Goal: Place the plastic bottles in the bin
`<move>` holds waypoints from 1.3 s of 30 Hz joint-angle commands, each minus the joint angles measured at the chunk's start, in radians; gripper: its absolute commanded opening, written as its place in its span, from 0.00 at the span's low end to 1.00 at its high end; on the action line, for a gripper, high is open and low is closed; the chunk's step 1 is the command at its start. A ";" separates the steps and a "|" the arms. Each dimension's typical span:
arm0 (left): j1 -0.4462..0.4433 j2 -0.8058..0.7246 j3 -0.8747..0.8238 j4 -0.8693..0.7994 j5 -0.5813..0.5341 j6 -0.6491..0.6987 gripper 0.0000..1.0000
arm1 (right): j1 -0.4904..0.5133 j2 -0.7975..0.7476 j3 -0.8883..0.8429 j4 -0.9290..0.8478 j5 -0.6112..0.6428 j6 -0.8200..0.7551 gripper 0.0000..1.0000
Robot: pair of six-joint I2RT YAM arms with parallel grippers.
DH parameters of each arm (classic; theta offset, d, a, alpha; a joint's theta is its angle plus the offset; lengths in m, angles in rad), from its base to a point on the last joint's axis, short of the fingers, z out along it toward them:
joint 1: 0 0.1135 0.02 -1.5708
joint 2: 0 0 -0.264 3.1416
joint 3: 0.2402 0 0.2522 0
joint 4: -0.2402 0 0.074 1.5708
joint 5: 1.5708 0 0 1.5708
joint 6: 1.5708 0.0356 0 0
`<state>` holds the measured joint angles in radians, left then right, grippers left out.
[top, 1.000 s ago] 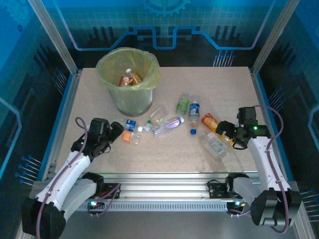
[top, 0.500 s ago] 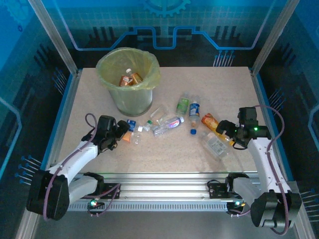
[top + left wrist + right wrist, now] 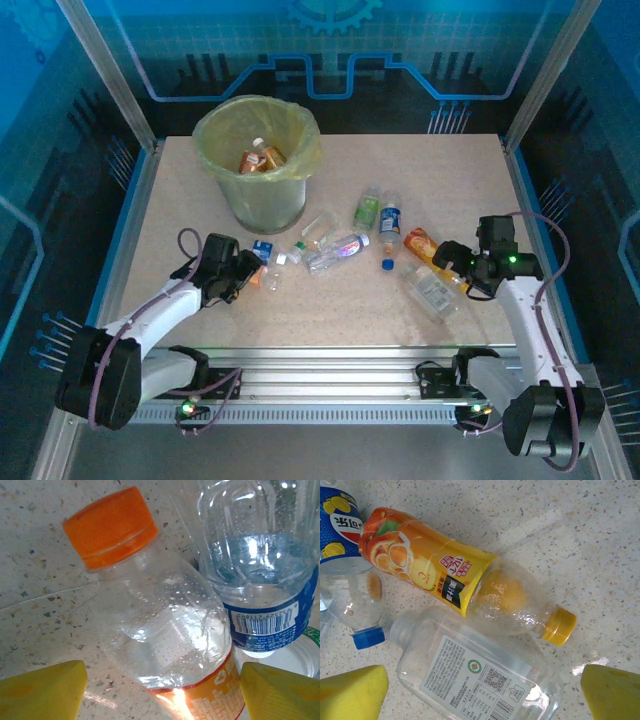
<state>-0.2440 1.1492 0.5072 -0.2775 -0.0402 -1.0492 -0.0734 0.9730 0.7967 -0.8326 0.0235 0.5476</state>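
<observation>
The bin stands at the back left with a few plastic bottles inside. Several more lie across the table's middle. My left gripper is low over an orange-capped bottle. Its yellow fingers flank the orange-labelled body, jaws open, with a gap on the left side. A blue-labelled bottle lies right beside it. My right gripper stands open over a clear square bottle, with an orange juice bottle just beyond it.
A green-labelled bottle, a blue-labelled one and a clear one lie between the arms. A white cap sits by the left gripper. Metal frame posts edge the table.
My left arm has reached rightward to the orange-capped bottle, and its jaws have narrowed around it. The right arm has hardly moved.
</observation>
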 commanded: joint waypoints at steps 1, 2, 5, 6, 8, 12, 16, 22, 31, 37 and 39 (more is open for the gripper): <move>-0.006 0.004 -0.007 -0.071 -0.031 -0.009 0.80 | -0.014 0.006 -0.014 0.020 -0.014 0.015 1.00; -0.006 0.005 -0.008 -0.074 -0.037 -0.010 0.80 | -0.014 0.008 -0.015 0.022 -0.016 0.015 1.00; -0.006 0.018 -0.008 -0.075 -0.044 -0.011 0.81 | -0.014 0.016 -0.013 0.030 -0.022 0.017 1.00; -0.006 0.024 -0.007 -0.075 -0.044 -0.011 0.81 | -0.013 0.020 -0.014 0.033 -0.023 0.017 1.00; -0.006 0.039 -0.003 -0.075 -0.047 -0.008 0.81 | -0.012 0.029 -0.012 0.038 -0.028 0.018 1.00; -0.006 0.075 0.003 -0.085 -0.069 -0.002 0.80 | -0.012 0.041 -0.010 0.048 -0.033 0.021 1.00; -0.006 0.119 0.007 -0.083 -0.073 -0.012 0.75 | -0.009 0.052 -0.005 0.053 -0.034 0.024 1.00; -0.006 0.149 0.022 -0.095 -0.094 -0.011 0.65 | -0.006 0.061 0.003 0.053 -0.031 0.025 1.00; 0.014 0.023 0.074 -0.222 -0.231 0.040 0.51 | -0.004 0.058 0.008 0.053 -0.023 0.028 1.00; 0.076 -0.160 0.151 -0.350 -0.348 0.139 0.49 | -0.003 0.043 0.010 0.050 -0.016 0.028 1.00; 0.101 -0.227 0.190 -0.369 -0.375 0.191 0.49 | -0.003 0.037 0.012 0.049 -0.013 0.027 1.00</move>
<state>-0.1715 0.9981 0.6327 -0.5648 -0.3183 -0.9531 -0.0731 1.0279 0.7963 -0.7906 0.0074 0.5617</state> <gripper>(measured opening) 0.530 0.998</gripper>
